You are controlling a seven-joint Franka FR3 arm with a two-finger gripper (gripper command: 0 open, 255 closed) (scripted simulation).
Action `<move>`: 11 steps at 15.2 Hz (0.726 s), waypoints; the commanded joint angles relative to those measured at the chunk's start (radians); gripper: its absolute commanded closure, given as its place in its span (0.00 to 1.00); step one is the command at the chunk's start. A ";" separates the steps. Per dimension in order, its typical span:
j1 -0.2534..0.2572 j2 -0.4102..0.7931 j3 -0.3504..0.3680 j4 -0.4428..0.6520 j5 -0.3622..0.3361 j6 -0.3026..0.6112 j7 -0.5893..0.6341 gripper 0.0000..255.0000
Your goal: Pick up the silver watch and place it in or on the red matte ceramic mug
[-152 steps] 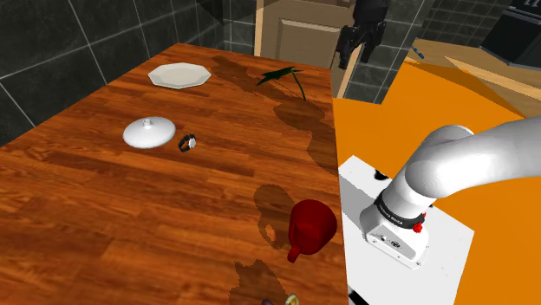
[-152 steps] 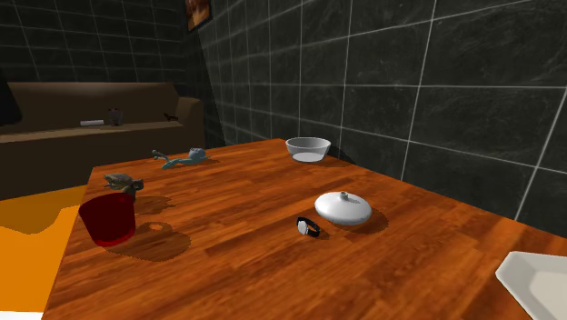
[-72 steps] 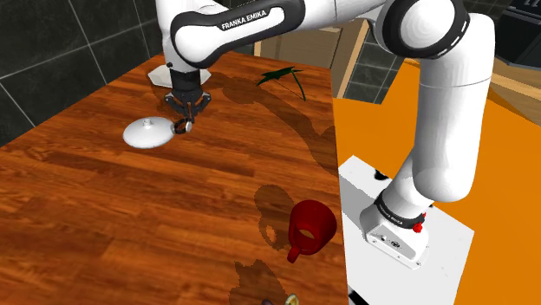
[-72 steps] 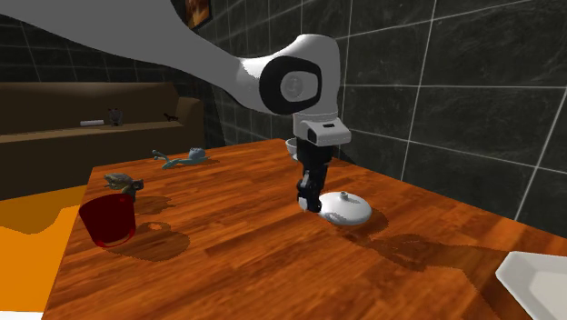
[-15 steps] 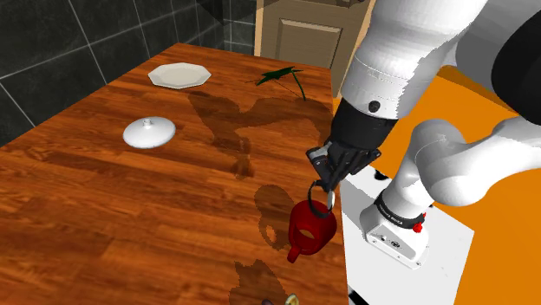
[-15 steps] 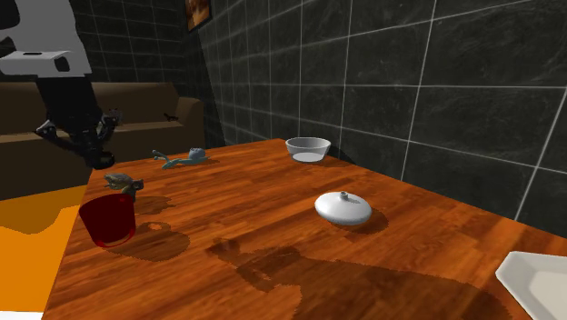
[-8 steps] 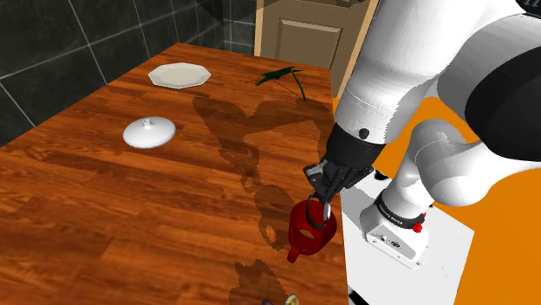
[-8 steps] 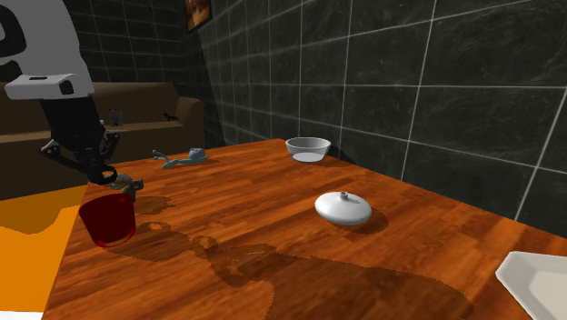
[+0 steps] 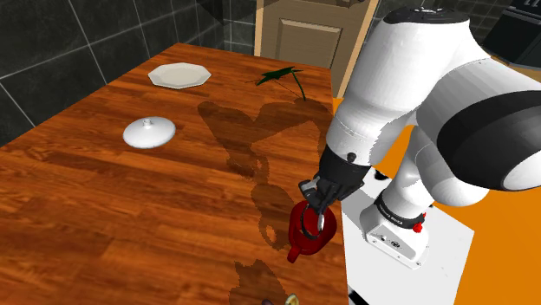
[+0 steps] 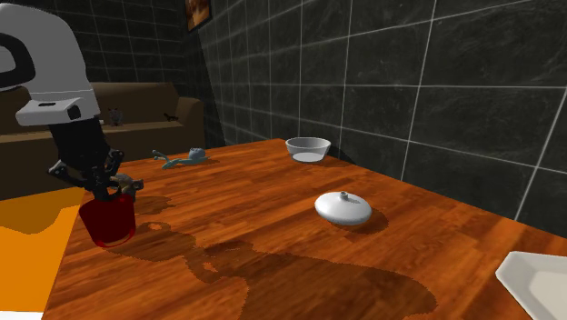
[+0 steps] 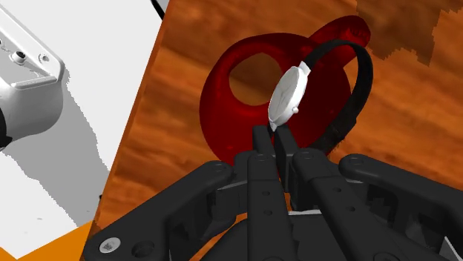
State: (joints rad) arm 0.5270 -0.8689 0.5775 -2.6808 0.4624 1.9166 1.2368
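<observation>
A dark red mug (image 9: 303, 234) stands near the wooden table's edge, close to the stand; it also shows as the red mug (image 10: 110, 222) and, from above, the mug (image 11: 239, 111). My black gripper (image 9: 317, 204) hangs just over its opening, shut on the watch (image 11: 288, 96). The watch has a silver round face and a black strap (image 11: 359, 81) that loops out beside the fingertips. In the wrist view the watch dangles directly above the mug's mouth. In the second exterior view the gripper (image 10: 98, 187) sits right at the mug's rim.
A white lid (image 9: 149, 133) and a white plate (image 9: 179, 75) lie farther along the table (image 9: 130, 208). A glass bowl (image 10: 308, 148) stands by the tiled wall. A small figure (image 10: 127, 185) is next to the mug. The white stand (image 9: 407, 234) borders the table's edge.
The gripper has come down and a little nearer with the watch, from above the mug to just over its rim. The mug has not moved.
</observation>
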 commanded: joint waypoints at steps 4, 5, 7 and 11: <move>0.001 0.000 0.003 -0.005 0.003 0.006 0.000 1.00; 0.001 0.000 0.003 -0.005 0.003 0.006 0.000 1.00; 0.001 0.000 0.003 -0.005 0.003 0.006 0.000 1.00; 0.001 0.000 0.003 -0.005 0.003 0.006 0.000 0.00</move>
State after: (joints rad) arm 0.5284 -0.8689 0.5801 -2.6858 0.4650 1.9221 1.2369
